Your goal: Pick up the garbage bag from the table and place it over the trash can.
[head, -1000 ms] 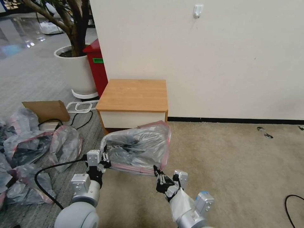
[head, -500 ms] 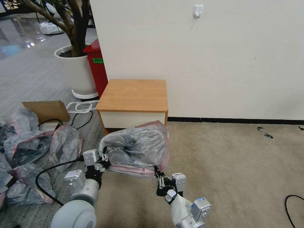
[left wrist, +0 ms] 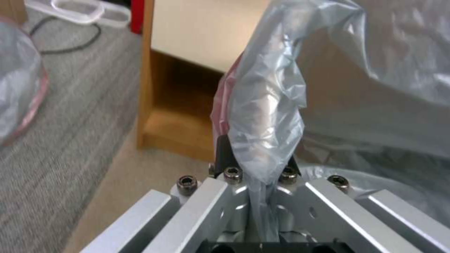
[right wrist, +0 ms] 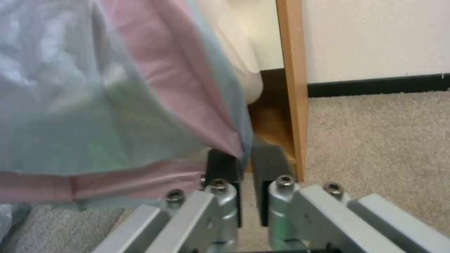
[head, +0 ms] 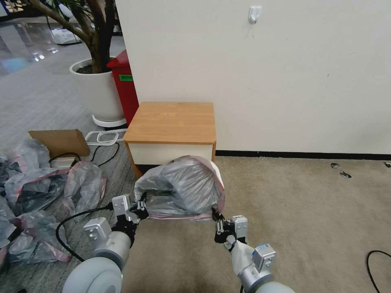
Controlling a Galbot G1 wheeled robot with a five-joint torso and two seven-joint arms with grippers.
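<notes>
2 end effectors, left [head: 141, 206] and right [head: 217, 226], clamped on garbage bag [head: 183, 185] rim between them.

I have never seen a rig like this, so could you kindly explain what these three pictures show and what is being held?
It is a two-armed robot. The wide picture comes from its head camera; the two close ones come from cameras on its wrists. The left gripper and the right gripper each have their fingers pinched on an edge of one garbage bag, stretching it above the carpet in front of the table. More bags lie on the floor at the robot's left.
</notes>
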